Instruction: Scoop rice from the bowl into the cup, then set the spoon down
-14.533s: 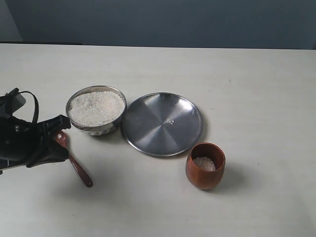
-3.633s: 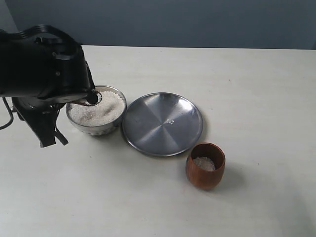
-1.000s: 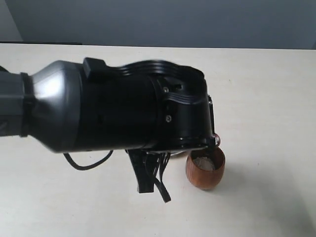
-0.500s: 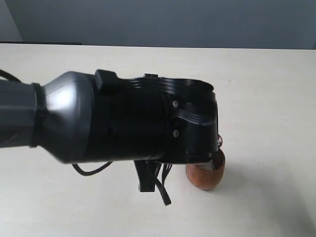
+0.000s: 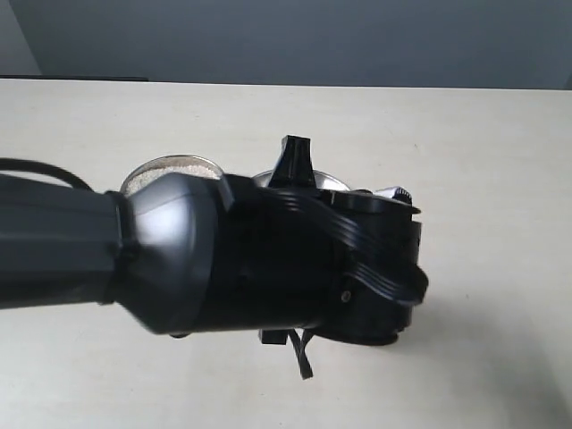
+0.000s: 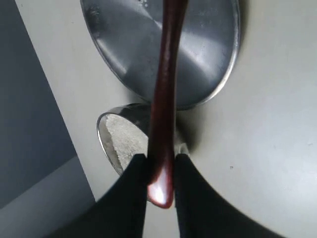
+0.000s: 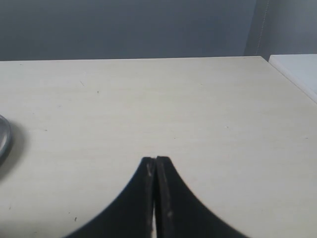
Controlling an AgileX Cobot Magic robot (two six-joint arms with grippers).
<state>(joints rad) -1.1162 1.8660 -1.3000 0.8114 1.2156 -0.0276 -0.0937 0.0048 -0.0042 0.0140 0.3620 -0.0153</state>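
My left gripper (image 6: 161, 159) is shut on the end of the slim reddish-brown spoon (image 6: 166, 84). The handle runs away over the steel plate (image 6: 124, 54), and the spoon's head is out of frame. The shiny steel bowl (image 6: 105, 144) with white rice (image 6: 126, 144) lies beyond the fingers in the left wrist view. In the exterior view the bowl's rim (image 5: 134, 181) and the rice (image 5: 174, 167) peek out behind the big left arm (image 5: 268, 268). The arm hides the wooden cup. My right gripper (image 7: 156, 161) is shut and empty over bare table.
The left arm fills the middle of the exterior view and covers most of the plate. A sliver of the plate's edge (image 7: 2, 136) shows in the right wrist view. Pale tabletop (image 5: 483, 152) stretches to the right and back.
The left arm has shifted lower and rightward and its wrist has rolled over. The cup, partly visible half a second ago, is now fully covered. The bowl's rim has come back into view.
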